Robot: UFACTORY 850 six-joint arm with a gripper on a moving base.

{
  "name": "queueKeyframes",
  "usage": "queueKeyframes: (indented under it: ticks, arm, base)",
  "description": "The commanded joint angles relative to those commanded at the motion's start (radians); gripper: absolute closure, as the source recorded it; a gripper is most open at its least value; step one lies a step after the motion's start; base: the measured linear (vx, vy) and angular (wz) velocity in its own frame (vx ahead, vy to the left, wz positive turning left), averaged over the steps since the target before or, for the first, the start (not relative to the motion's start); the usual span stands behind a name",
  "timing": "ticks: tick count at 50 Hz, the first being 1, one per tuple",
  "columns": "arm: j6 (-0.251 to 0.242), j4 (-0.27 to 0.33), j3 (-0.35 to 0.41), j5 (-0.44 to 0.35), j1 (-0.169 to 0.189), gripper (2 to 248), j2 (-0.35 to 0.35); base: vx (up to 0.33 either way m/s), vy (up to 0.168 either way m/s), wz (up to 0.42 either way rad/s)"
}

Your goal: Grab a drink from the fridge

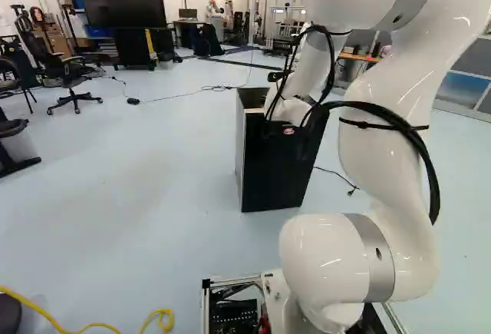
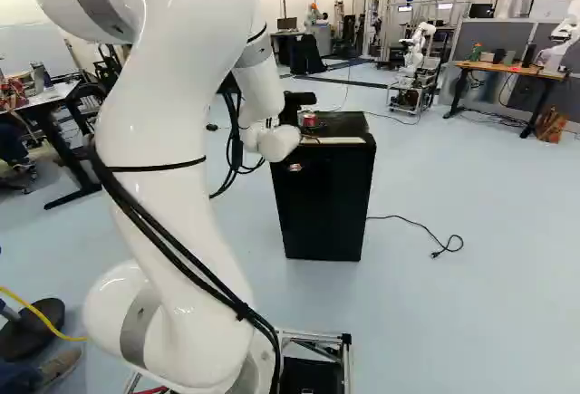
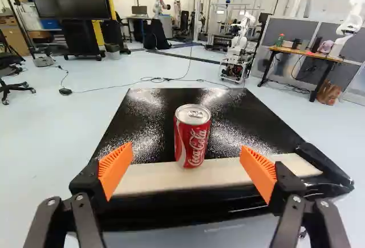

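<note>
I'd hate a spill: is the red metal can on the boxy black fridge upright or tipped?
Upright: the red metal can stands on the boxy black fridge, its silver lid facing up.

The fridge top (image 3: 151, 114) looks black, glossy and finely pebbled.

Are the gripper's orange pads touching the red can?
Apart. In the wrist view, the pale strip shows between the red can and each orange pad.

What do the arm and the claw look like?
The arm is glossy white with rounded joints, grey bands and black cables strapped along it. The claw is black, with visible screws and ribbed orange pads.
</note>
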State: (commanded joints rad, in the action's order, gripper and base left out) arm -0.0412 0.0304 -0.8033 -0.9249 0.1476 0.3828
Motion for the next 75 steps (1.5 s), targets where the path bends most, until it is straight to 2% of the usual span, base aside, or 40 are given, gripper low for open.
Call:
queueKeyframes:
  ticks: [45,46,50,51,55,56,61,62,66,67,75]
  arm:
    - [0.000,-0.001,-0.159,-0.002,0.005,3,0.148]
    - [0.000,-0.001,-0.159,-0.002,0.005,22,0.148]
    - [0.000,-0.001,-0.161,-0.002,0.005,22,0.149]
    - [0.000,-0.001,-0.161,-0.002,0.005,60,0.150]
    - [0.000,-0.001,-0.162,-0.002,0.005,60,0.150]
    - [0.000,-0.001,-0.162,-0.002,0.005,98,0.150]
    - [0.000,-0.001,-0.162,-0.002,0.005,98,0.150]
    - [0.000,-0.001,-0.162,-0.002,0.005,137,0.150]
    - [0.000,-0.001,-0.161,-0.002,0.005,137,0.145]
    - [0.000,-0.001,-0.161,-0.002,0.005,152,0.144]
    - [0.000,-0.001,-0.160,-0.002,0.005,152,0.129]
  base:
    - [0.000,0.000,0.000]
    - [0.000,0.000,0.000]
    - [0.000,0.000,0.000]
    - [0.000,0.000,0.000]
    - [0.000,0.000,0.000]
    - [0.000,0.000,0.000]
    - [0.000,0.000,0.000]
    - [0.000,0.000,0.000]
    - [0.000,0.000,0.000]
    - [0.000,0.000,0.000]
    - [0.000,0.000,0.000]
